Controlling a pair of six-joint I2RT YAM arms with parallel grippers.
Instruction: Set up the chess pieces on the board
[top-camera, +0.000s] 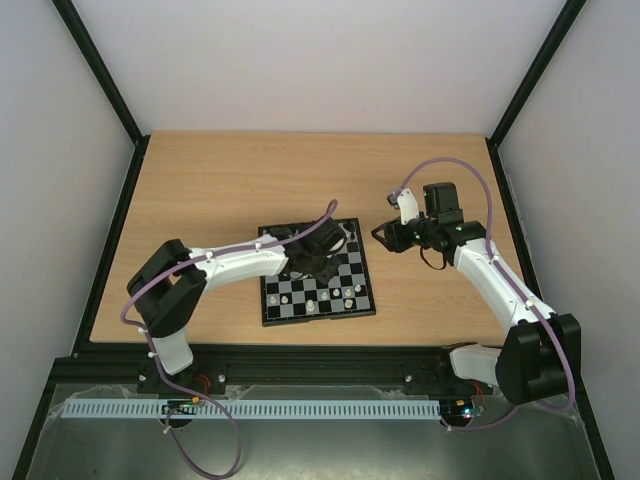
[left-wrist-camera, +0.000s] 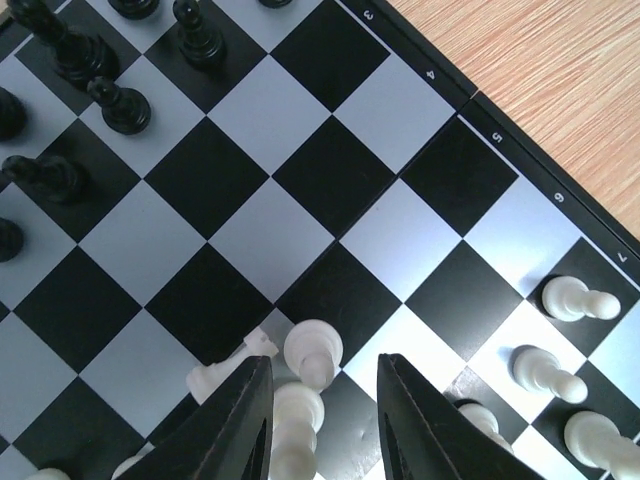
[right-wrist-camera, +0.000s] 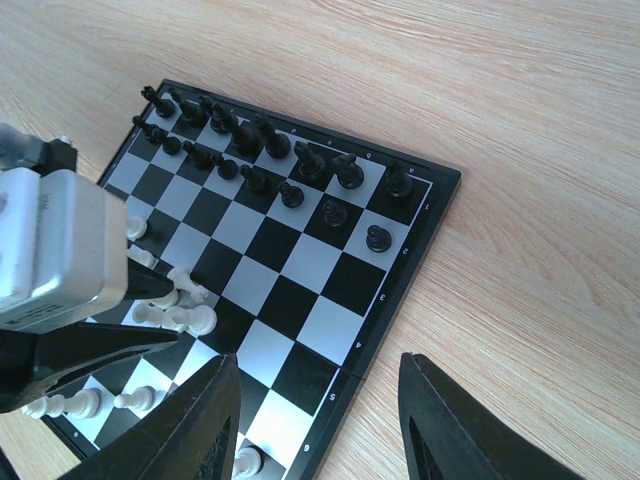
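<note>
two claws gaped empty. the left claw (left-wrist-camera: 325, 375) hung over the board (left-wrist-camera: 330, 170) at its white end, a white piece (left-wrist-camera: 313, 350) standing right between its fingers (left-wrist-camera: 240, 425), black pieces (left-wrist-camera: 120, 105) far ahead. the right claw (right-wrist-camera: 320, 375) hovered beside the board, so the left was nearer.

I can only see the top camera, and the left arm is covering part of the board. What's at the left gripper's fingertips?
Observer: The left wrist camera shows the left gripper open, with a white piece standing between its fingertips, not gripped.
Operator: Are the black pieces lined up?
Observer: On the right wrist camera, the black pieces stand in two rows along one edge of the board.
Operator: Is the right gripper holding anything?
Observer: No, the right gripper is open and empty, above the board's edge.
</note>
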